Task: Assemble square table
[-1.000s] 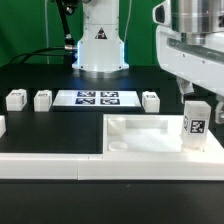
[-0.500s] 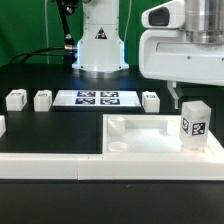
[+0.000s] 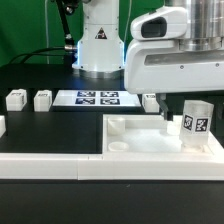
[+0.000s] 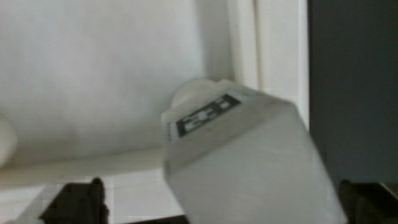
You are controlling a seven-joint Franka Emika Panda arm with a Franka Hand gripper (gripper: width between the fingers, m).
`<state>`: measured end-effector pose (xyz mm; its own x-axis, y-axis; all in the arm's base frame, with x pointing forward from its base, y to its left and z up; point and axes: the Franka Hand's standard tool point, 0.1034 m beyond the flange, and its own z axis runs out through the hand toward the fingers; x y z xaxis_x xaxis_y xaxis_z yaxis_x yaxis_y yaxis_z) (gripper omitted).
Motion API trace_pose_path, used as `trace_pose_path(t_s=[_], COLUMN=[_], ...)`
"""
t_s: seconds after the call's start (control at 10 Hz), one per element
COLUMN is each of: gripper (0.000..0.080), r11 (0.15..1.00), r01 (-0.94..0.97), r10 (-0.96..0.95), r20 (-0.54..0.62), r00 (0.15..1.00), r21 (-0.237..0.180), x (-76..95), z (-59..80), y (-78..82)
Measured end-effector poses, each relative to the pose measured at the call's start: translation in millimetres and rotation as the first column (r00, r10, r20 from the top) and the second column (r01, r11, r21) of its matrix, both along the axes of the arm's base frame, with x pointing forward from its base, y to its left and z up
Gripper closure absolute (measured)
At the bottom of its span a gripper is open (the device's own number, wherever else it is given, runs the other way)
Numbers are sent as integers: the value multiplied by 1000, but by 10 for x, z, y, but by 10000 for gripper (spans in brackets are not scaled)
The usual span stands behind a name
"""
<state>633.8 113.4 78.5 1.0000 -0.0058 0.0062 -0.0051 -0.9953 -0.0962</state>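
Note:
The square table top [image 3: 135, 152], a white tray with a raised rim, lies at the front right of the exterior view. One white tagged leg [image 3: 196, 124] stands in its right corner. My gripper [image 3: 184, 121] hangs over that leg, and one finger [image 3: 166, 121] reaches down beside it on the exterior view's left. In the wrist view the leg [image 4: 240, 150] fills the space between my two dark fingertips [image 4: 80, 201], with a gap on each side. The gripper [image 4: 222, 205] is open and holds nothing. The table top [image 4: 107, 80] shows pale behind the leg.
Two loose legs [image 3: 15, 99] [image 3: 42, 99] stand at the exterior view's left, and a third [image 3: 150, 100] is partly behind my gripper. The marker board [image 3: 97, 98] lies in front of the robot base [image 3: 98, 45]. A long white rail [image 3: 50, 166] runs along the front.
My gripper has come down and moved toward the exterior view's left, so its finger now hangs beside the leg instead of above it. The leg stays on the table top.

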Motion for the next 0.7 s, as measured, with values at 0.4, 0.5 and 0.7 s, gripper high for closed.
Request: trace_pose_path(t_s=[0.4,0.5,0.7], gripper=[187,187,487], r11=[998,998,999], r01=[-64,-65,33], r10=[64,65,-33], r20=[35,35,25], r00=[997,997,999], r21=[0,0,4], x=[10,10,8], z=[-5,-6,-9], y=[73,71,73])
